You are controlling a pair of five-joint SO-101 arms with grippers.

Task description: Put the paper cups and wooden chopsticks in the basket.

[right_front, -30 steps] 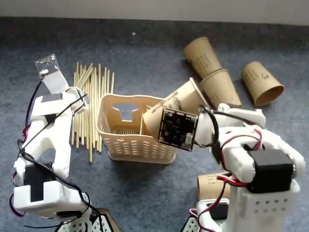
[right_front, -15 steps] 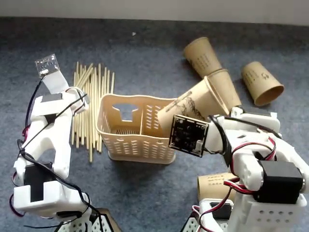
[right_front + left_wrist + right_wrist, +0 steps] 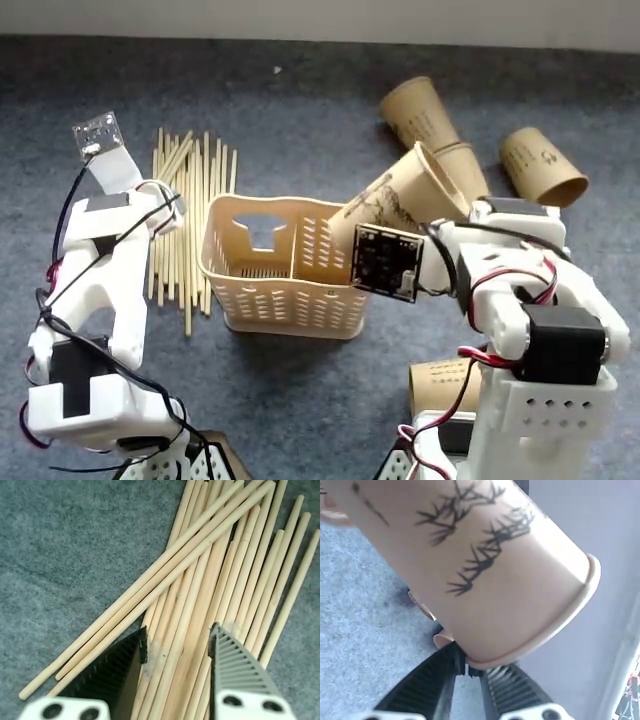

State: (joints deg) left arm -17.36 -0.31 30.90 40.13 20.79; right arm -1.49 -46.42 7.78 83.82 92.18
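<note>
R hand (image 3: pixel 467 667) was clamped on the rim of a paper cup (image 3: pixel 400 205), tilted, base over the right edge of the basket (image 3: pixel 290 300). L hand (image 3: pixel 177 640) sat apart over the chopsticks (image 3: pixel 190 200), just left of the basket. Grey tabletop (image 3: pixel 300 110) lay open behind and in front. Loose cups (image 3: pixel 545 170) lay far right. Held cup: tan, black branch print.

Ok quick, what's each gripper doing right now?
Left gripper: open, over the wooden chopsticks.
Right gripper: shut on a paper cup, at its rim.
</note>
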